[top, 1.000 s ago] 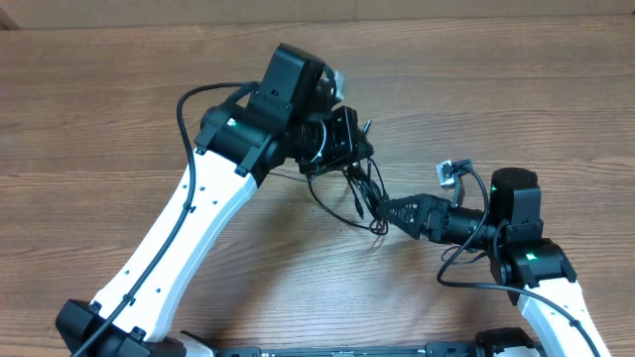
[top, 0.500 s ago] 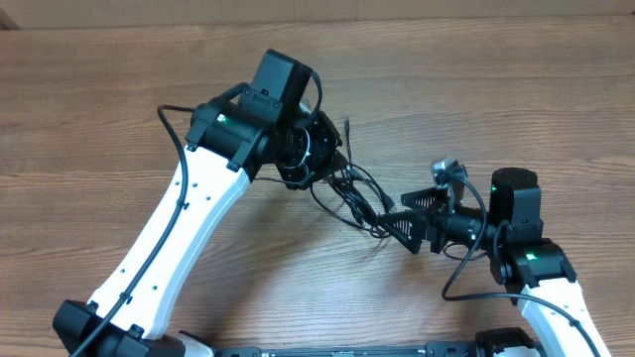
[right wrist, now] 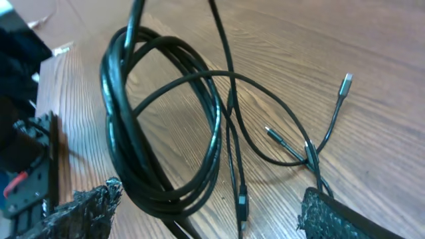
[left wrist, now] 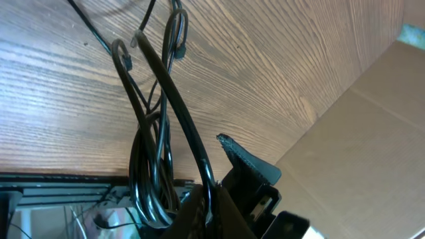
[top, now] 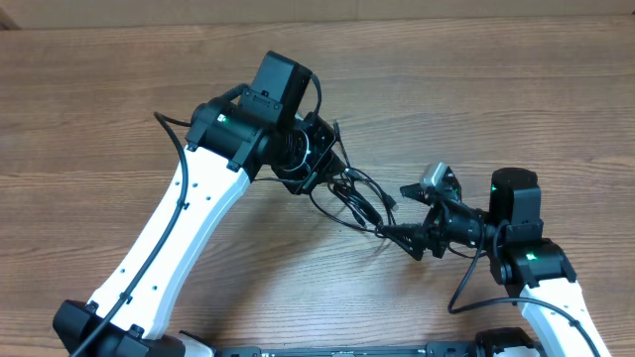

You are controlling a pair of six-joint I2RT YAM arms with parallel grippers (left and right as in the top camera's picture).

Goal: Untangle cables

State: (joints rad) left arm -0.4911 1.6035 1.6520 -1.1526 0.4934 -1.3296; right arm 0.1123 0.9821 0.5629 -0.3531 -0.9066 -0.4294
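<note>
Between the widely parted jaws of the right gripper (right wrist: pixel 209 202), we are seeing a coil of thin black cables (right wrist: pixel 166 113) hanging above the brown wood-grain table (top: pixel 496 89), its rubbery fingertips (right wrist: pixel 86 206) standing clear on either side of the loops. From overhead, that gripper (top: pixel 407 213) is reaching in from the right at the lower end of the bunch, and whether a fingertip is touching a strand we cannot tell. Over at the left gripper (top: pixel 322 164), the jaws are closing narrowly on the upper end of the same cables (top: pixel 357 193); the left wrist camera is showing several looped strands (left wrist: pixel 159 119) running down into the grip (left wrist: pixel 219 179), with one dark finger (left wrist: pixel 246 162) standing just beside them. Loose ends are fanning out from the coil, one ending in a small silver plug tip (right wrist: pixel 345 83) hanging above the wood. Beyond the table edge, a tan cardboard panel (left wrist: pixel 372 133) is filling the corner of the left wrist view.
</note>
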